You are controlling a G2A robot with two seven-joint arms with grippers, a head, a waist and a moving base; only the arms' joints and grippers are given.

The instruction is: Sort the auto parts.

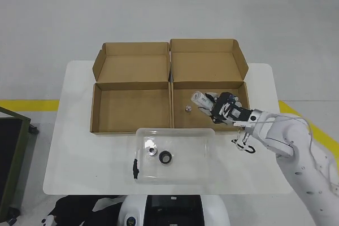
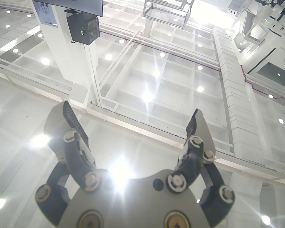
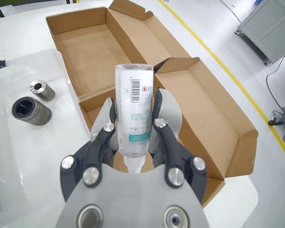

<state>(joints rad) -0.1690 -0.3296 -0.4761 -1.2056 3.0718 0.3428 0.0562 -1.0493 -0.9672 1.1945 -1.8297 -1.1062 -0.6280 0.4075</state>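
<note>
**Right tool (image 3: 135,96) clamped on a clear bottle (image 3: 134,100), held over the right cardboard box (image 3: 204,119).**
The bottle sits between the jaws with its cap toward the wrist, above the box floor. A small metal part (image 1: 187,107) lies in the same box. The step in hand is judged to be placement. The next move calls for lowering the bottle and parting the jaws. Two steel sleeves (image 3: 42,90) lie in the clear tray (image 1: 175,131) on the desk (image 1: 73,141). The left tool (image 2: 131,107) has its jaws apart, empty, and points at the ceiling.
</note>
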